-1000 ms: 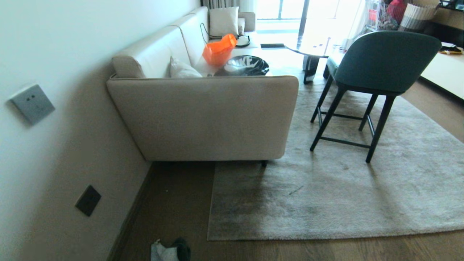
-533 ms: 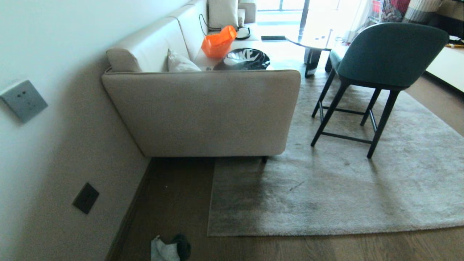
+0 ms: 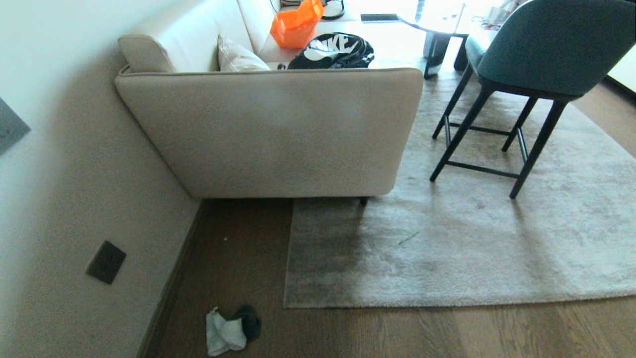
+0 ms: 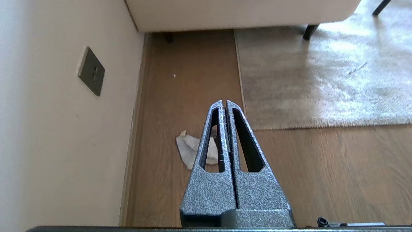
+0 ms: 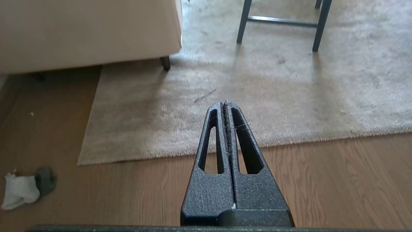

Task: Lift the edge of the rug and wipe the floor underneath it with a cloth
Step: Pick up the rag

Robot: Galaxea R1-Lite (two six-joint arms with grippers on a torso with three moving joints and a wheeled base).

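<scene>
In the head view, the cloth point(image 3: 231, 332) lies on the floor point(image 3: 447, 333) near the wall, just off the rug edge point(image 3: 447, 302), with neither hand visible. In the left wrist view, the left hand point(image 4: 224, 103) hangs pressed together above the cloth. In the right wrist view, the right hand point(image 5: 224, 104) is pressed together over the rug edge, the cloth well off to its side.

cloth point(image 3: 232, 330) on floor point(image 3: 397, 333) left of rug edge point(image 3: 447, 302), sofa point(image 3: 278, 129) behind, chair point(image 3: 521, 74) on rug
</scene>
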